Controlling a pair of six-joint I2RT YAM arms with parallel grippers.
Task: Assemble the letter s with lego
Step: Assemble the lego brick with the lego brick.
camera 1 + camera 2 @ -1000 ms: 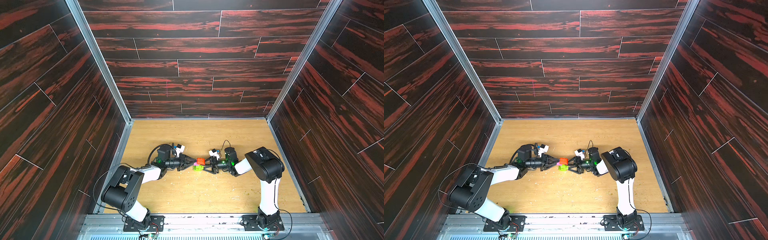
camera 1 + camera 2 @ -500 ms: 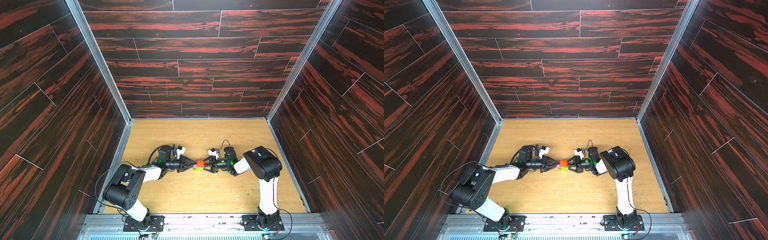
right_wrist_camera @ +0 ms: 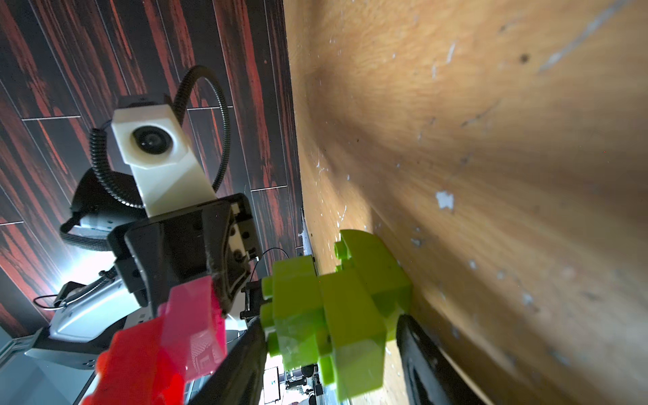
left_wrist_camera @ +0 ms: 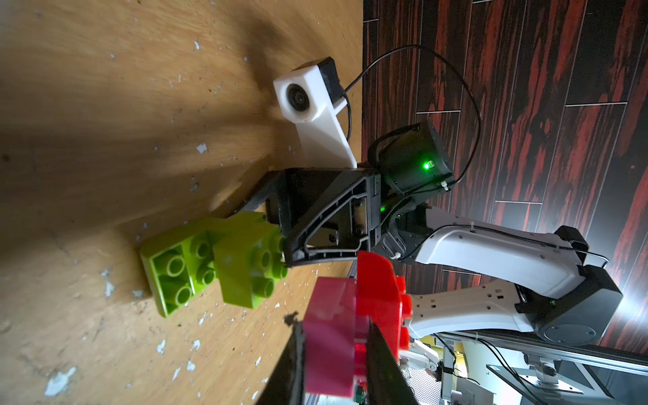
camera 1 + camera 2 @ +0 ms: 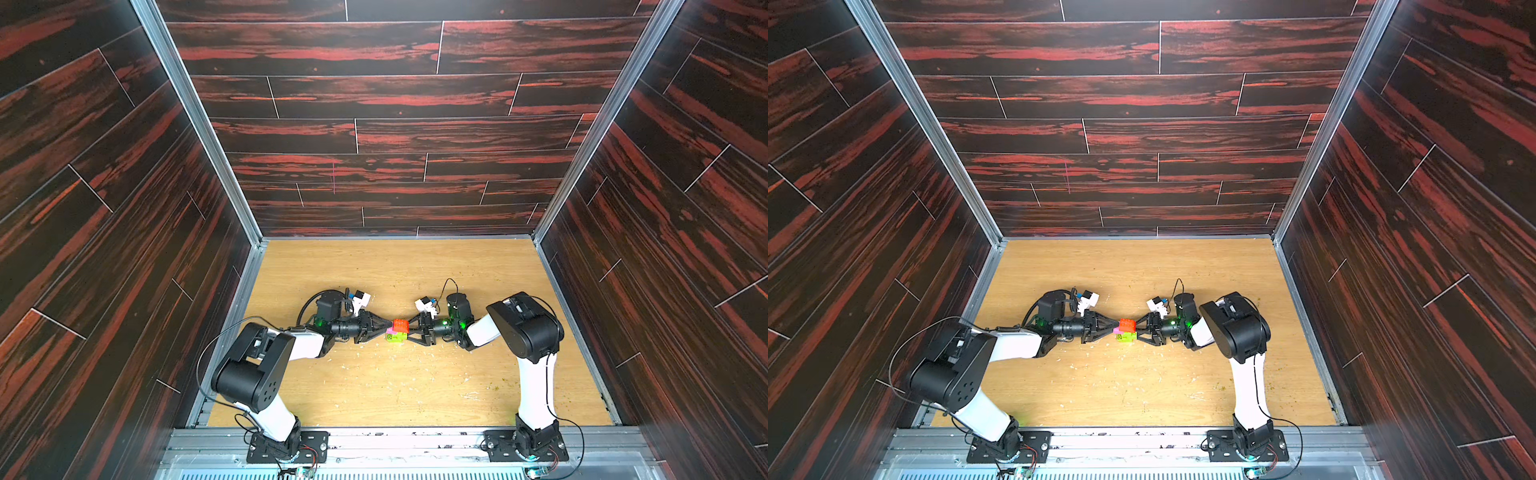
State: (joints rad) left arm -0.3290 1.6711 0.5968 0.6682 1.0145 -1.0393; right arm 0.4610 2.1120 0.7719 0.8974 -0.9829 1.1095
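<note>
The lego stands as two separate clumps mid-table. A pink brick (image 4: 329, 315) joined to a red brick (image 4: 377, 291) is pinched in my left gripper (image 4: 335, 336), which is shut on the pink one. A clump of lime green bricks (image 3: 336, 298) lies on the wood between the jaws of my right gripper (image 3: 331, 333). One finger (image 3: 245, 364) touches its studs, the other sits close beside it; a firm pinch is not clear. In both top views the red brick (image 5: 400, 325) (image 5: 1127, 325) sits just behind the green bricks (image 5: 395, 337) (image 5: 1126, 337), with the grippers tip to tip.
The wooden floor (image 5: 395, 386) is scuffed with pale flecks. Dark panelled walls (image 5: 374, 137) close the cell on three sides, and a metal rail (image 5: 395, 436) with both arm bases runs along the front edge. Both arms lie low, reaching inward.
My right gripper's jaws have drawn in around the green bricks. The left gripper has kept its hold on the pink and red bricks, barely moving.
</note>
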